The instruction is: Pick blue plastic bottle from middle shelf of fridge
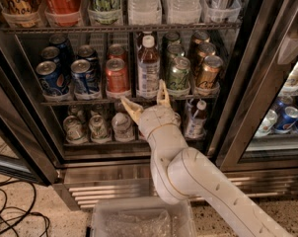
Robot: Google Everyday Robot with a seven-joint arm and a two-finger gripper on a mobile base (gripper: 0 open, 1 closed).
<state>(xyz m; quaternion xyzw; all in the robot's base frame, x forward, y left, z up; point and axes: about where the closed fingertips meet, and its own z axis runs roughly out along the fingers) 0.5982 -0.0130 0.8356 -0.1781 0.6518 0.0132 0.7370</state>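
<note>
The fridge stands open with its dark interior in front of me. The blue plastic bottle stands upright at the front of the middle shelf, with a white cap, dark drink and pale label, between a red can and a green can. My gripper is open, its two tan fingers spread just below and in front of the bottle's base, at the shelf's front edge. It holds nothing.
Blue cans and a red can stand left of the bottle, green and gold cans to the right. Cans and clear bottles fill the rack above. A smaller white-capped bottle and cans stand on the lower shelf. A clear bin sits on the floor below.
</note>
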